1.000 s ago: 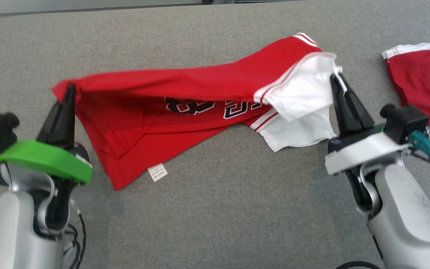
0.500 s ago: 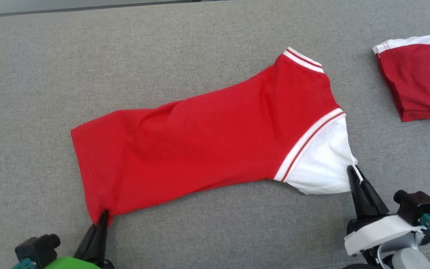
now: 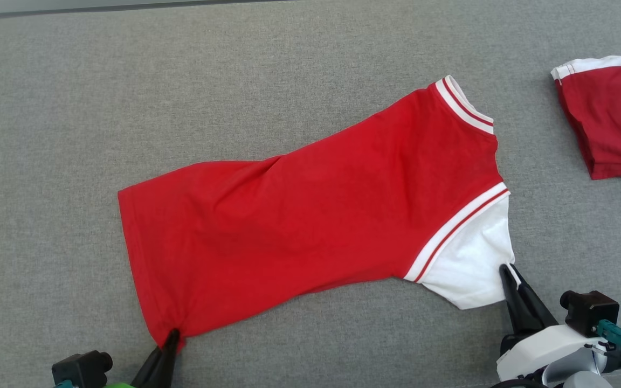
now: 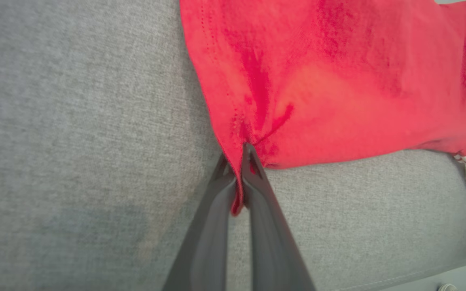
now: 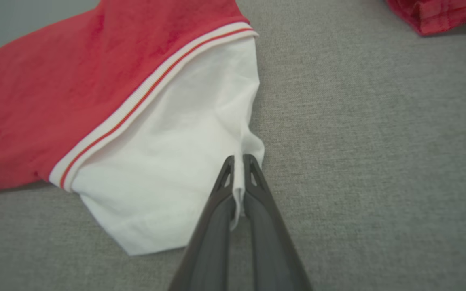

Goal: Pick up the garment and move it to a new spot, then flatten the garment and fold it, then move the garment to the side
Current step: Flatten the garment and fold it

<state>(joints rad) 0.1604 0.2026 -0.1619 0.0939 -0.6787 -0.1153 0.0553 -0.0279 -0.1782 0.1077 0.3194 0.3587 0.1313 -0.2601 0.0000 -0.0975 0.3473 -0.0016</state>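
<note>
Now the red fabric shirt [image 3: 310,226] with a white sleeve and striped trim lies doubled over near the front of the grey cloth-covered bench [image 3: 127,81], plain red side up, slanting from lower left to upper right. Its under layer is hidden by the top one. The left claw [image 3: 172,337], mostly cut off by the head view's bottom edge, is clamped on the shirt's near hem corner. The right claw [image 3: 504,272] is pinched on the edge of the white sleeve. A second red and white garment [image 3: 612,124] lies well apart at the right, cut off by the frame. A second ago the shirt hung raised between both claws, dark lettering and a label showing. Since then it has been laid down, and the whole view has shifted slightly.
</note>
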